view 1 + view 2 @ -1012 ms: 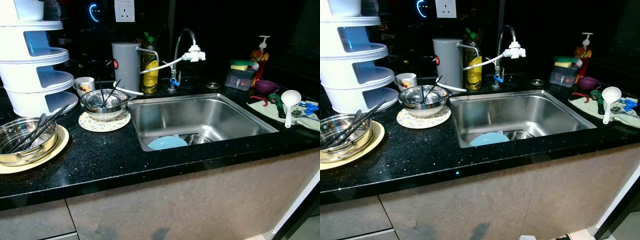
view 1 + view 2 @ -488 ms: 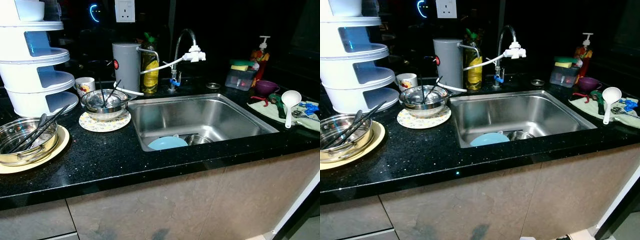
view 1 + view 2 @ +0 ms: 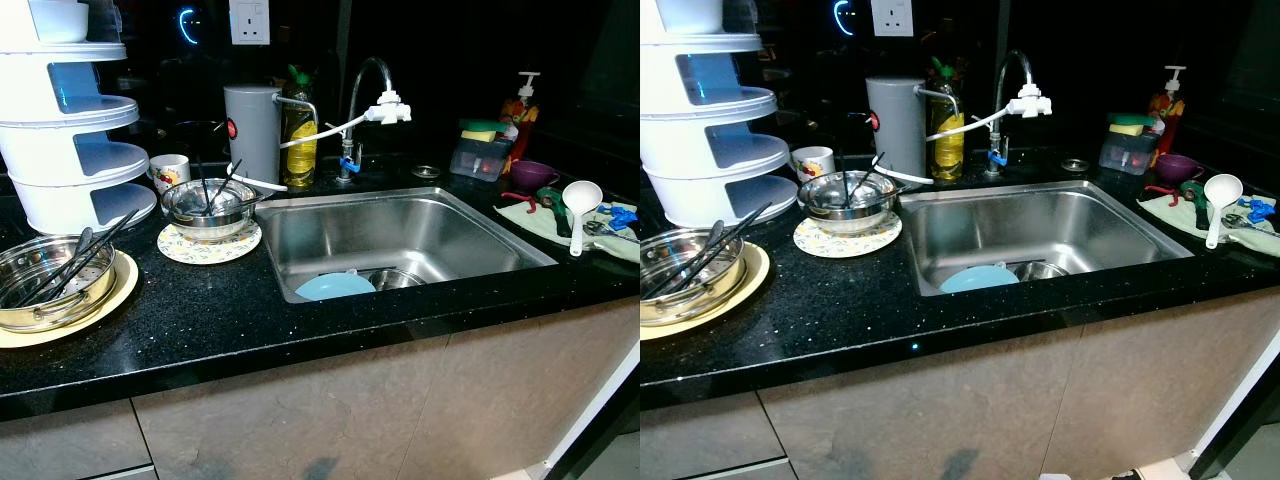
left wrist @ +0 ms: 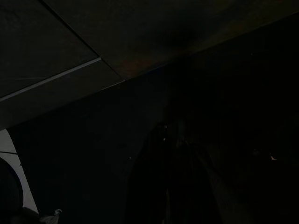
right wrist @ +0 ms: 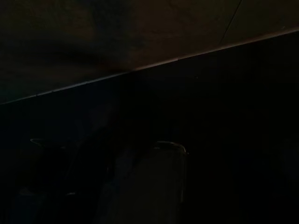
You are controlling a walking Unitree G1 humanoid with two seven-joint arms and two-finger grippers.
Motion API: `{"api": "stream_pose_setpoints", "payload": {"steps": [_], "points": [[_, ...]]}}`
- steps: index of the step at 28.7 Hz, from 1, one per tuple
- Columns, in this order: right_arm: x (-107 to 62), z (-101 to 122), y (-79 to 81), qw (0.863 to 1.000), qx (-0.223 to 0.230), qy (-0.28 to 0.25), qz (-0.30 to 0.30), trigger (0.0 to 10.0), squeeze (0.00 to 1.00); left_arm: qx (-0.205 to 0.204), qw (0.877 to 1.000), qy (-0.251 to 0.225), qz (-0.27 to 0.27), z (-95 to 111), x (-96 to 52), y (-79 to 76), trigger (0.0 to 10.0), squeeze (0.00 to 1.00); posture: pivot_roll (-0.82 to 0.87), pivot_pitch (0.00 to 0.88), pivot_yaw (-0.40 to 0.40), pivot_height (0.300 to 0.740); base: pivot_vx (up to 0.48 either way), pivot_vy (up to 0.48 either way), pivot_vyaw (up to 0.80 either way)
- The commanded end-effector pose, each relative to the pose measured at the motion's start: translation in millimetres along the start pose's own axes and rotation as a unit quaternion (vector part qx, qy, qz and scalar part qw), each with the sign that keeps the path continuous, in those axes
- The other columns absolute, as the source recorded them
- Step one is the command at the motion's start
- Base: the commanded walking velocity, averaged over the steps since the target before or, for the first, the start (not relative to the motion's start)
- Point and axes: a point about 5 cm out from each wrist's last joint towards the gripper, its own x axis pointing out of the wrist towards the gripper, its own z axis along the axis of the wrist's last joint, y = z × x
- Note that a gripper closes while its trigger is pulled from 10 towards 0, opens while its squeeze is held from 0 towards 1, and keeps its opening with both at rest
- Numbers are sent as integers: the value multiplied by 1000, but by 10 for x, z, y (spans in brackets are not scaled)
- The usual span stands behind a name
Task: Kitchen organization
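A steel sink is set into the black counter. Inside it lie a light blue plate and a small steel bowl. Left of the sink, a steel bowl holding utensils sits on a floral plate. At the far left, a steel steamer pot with several utensils rests on a yellow plate. A white ladle lies on a cloth at the right. Both arms hang idle in the dark: my left gripper and right gripper are faint shapes.
A white tiered rack stands at the back left, with a mug beside it. Behind the sink are a grey canister, a yellow bottle and the tap. A sponge box, soap pump and purple bowl stand back right.
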Motion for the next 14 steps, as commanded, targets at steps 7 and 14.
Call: {"api": "stream_pose_setpoints", "payload": {"steps": [7, 14], "points": [[-10, -42, -7, 1000, -13, 8, -1, 10000, 0, 0, 1000, 8, 2, -21, -2, 14, 10000, 0, 41, 40, -44, 740, 0, 0, 0], [13, 32, 10, 1000, -13, 2, -1, 10000, 0, -4, 1000, 2, 7, 45, 16, 61, 10000, 0, 45, 86, -44, 740, 0, 0, 0]]}}
